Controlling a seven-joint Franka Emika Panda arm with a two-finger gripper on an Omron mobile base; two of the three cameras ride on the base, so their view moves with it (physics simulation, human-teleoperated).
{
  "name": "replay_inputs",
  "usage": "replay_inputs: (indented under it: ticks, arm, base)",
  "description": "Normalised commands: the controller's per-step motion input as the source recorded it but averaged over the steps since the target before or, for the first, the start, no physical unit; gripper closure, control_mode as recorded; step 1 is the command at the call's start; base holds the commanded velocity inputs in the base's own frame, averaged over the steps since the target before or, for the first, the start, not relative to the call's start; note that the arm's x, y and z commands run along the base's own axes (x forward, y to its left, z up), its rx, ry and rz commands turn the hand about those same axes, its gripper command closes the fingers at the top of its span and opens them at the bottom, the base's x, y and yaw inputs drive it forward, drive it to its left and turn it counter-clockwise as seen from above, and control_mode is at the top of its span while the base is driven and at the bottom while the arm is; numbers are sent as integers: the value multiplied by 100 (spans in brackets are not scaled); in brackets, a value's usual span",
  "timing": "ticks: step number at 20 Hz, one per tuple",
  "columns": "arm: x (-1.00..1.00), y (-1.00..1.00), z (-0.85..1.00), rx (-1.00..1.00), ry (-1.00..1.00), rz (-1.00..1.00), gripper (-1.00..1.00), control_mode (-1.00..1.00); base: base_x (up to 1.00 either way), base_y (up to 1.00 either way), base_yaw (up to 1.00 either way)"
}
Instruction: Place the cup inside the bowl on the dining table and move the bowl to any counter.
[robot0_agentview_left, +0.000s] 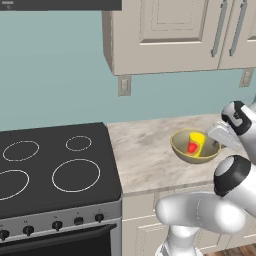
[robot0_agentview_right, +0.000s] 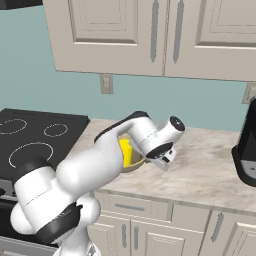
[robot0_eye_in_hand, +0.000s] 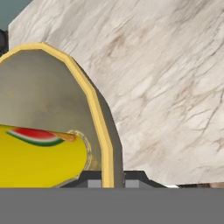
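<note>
Fingers (robot0_eye_in_hand: 94, 178) straddle the bowl (robot0_agentview_left: 186, 153) rim, one on each side, closed onto it as far as I can see. I see the cup (robot0_agentview_left: 195, 144) standing inside the bowl, which is held above the counter (robot0_agentview_left: 145, 155) beside the stove (robot0_agentview_left: 55, 170).

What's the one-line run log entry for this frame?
cup: inside bowl | bowl: held above counter beside stove | end effector: fingers astride bowl rim

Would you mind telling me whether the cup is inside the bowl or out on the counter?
Inside. The yellow cup stands upright within the bowl, which is held above the counter beside the stove.
</note>
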Motion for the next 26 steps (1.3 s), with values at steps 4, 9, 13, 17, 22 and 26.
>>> replay_inputs:
  ticks: [4, 9, 13, 17, 22, 26]
  arm:
    - [8, -1, -1, -1, 2, -4, 100, -100]
    - [6, -3, -16, 0, 0, -3, 100, -100]
    - [5, -2, -27, 0, 0, -2, 100, -100]
    - [6, 0, -22, 0, 0, -2, 100, -100]
    - [10, 0, -10, 0, 0, -2, 100, -100]
    - [21, 0, -1, 0, 0, -2, 100, -100]
  base:
    - [0, 0, 0]
    - [0, 0, 0]
    - [0, 0, 0]
    - [0, 0, 0]
    - [0, 0, 0]
    - [0, 0, 0]
